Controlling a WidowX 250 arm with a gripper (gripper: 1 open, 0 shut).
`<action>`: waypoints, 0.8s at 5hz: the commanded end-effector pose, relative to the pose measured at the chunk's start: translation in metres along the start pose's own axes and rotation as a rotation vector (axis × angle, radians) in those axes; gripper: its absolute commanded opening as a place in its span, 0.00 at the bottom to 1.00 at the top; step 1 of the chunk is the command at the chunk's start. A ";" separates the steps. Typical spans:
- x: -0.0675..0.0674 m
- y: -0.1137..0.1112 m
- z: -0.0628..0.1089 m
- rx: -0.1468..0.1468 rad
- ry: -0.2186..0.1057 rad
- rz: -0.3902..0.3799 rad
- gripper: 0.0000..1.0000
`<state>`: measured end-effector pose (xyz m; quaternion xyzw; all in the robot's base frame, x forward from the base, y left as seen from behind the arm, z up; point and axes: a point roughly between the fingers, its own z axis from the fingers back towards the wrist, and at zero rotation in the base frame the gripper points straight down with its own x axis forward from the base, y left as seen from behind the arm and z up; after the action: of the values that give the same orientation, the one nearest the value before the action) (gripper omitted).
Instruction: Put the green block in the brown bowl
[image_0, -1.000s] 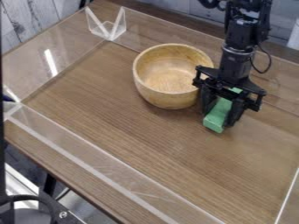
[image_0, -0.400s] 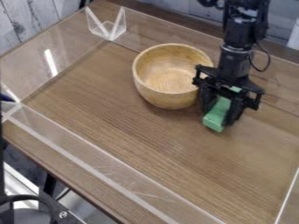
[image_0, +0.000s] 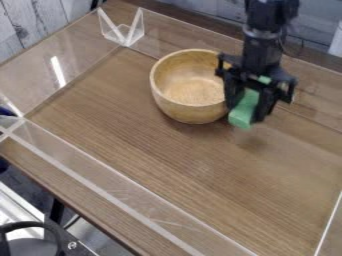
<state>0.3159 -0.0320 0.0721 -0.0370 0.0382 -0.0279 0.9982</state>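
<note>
The arm (image_0: 267, 25) is black all over, a slim upright column with bulkier, boxy sections stacked along it. At its lower end sits a black gripper (image_0: 250, 100) with two dark fingers (image_0: 227, 88) (details blurred).

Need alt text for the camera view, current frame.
A black robot gripper, fingers shut on a green block, holds it just above a wooden table, beside the right rim of a tan wooden bowl. Clear acrylic walls edge the table.

The end effector (image_0: 250, 97) gripped the green block (image_0: 245, 108) clear of the surface (image_0: 147, 160), just beside the brown bowl (image_0: 191, 88), toward the surface's far right edge.
</note>
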 end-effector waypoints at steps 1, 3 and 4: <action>0.003 0.020 0.034 0.008 -0.092 0.034 0.00; 0.003 0.069 0.026 0.022 -0.077 0.104 0.00; 0.003 0.074 0.017 0.029 -0.062 0.111 0.00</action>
<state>0.3150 0.0372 0.0664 -0.0253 0.0409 0.0240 0.9986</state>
